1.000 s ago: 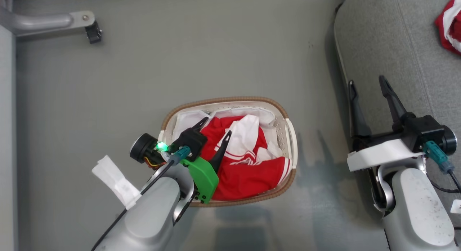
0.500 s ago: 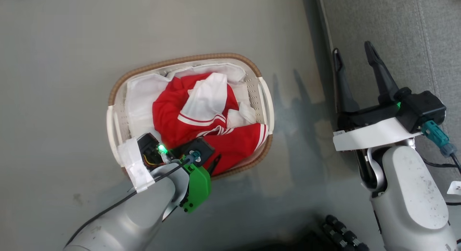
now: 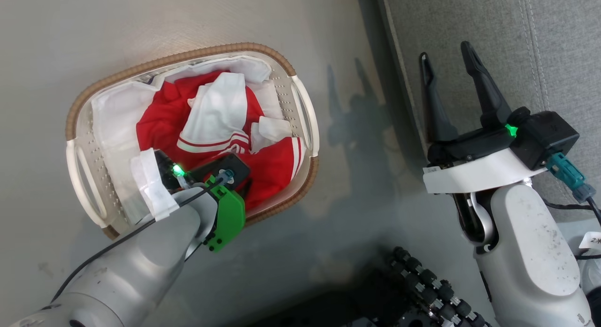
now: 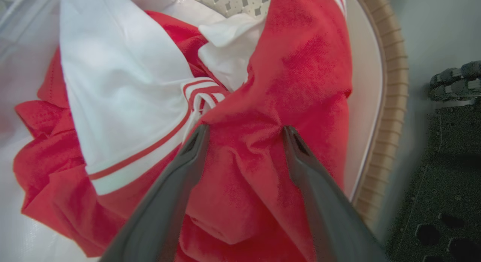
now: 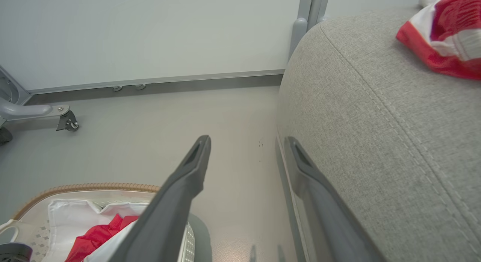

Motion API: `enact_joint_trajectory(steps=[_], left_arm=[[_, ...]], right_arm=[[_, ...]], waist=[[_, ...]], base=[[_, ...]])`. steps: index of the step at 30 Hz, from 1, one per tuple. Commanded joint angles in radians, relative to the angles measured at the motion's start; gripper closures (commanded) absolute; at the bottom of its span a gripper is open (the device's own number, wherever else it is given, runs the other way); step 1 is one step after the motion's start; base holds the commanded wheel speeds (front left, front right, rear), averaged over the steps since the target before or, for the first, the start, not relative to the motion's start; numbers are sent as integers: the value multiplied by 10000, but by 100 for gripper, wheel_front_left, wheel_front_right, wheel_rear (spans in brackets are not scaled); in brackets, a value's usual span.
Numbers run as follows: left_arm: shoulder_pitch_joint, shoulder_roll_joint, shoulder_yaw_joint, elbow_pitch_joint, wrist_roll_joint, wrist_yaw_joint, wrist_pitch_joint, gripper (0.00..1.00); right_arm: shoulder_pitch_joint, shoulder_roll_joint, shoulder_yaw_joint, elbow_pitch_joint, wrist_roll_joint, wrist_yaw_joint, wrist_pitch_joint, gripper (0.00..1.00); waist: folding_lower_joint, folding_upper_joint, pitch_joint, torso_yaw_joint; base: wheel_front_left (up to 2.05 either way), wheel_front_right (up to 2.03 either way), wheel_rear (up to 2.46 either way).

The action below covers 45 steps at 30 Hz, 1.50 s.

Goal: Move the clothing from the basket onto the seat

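Left gripper (image 4: 246, 140) spread wide, tips on red white-striped soft clothing (image 3: 164, 125) in white brown-rimmed plastic basket (image 3: 188, 55), nothing clamped. Right gripper (image 3: 446, 55) wide apart, empty, beside grey fabric sofa seat (image 3: 469, 17).

I saw a smooth grey floor (image 3: 197, 17), glossy enough to carry soft shadows. Through the right wrist view, a pale wall (image 5: 150, 29) met it along a grey skirting strip (image 5: 188, 83); a metal leg (image 5: 34, 111) on a castor (image 5: 69, 123) stood near the wall.
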Motion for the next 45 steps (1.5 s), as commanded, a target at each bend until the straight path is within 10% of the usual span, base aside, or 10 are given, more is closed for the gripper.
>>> enact_joint_trajectory(steps=[1,2,3,4,5,45], left_arm=[[-190,88,-3,221,33,-20,64,0],[-211,47,-10,345,17,-20,95,0],[-243,-11,-14,492,-32,-20,181,47],[-269,-48,-19,576,-61,-20,219,62],[-291,-75,-30,693,-80,-20,250,100],[-114,-805,583,215,-900,175,-1772,100]], right_arm=[[-112,-17,33,-55,92,-14,-48,0],[-116,-19,46,-52,86,-14,-48,0],[-124,-17,61,-41,90,-14,-48,0],[-130,-19,67,-29,105,-14,-48,0],[-144,-19,73,-8,123,-14,-48,0],[407,-25,-885,588,-885,-14,-48,0]], waist=[[-2,-1,214,-200],[-2,-1,222,-205],[-2,-1,223,-207],[-2,-1,220,-205],[-2,-1,217,-203],[-2,-1,-2255,1190]], base=[[0,0,0],[0,0,0],[0,0,0],[0,0,0],[0,0,0],[0,0,0]])
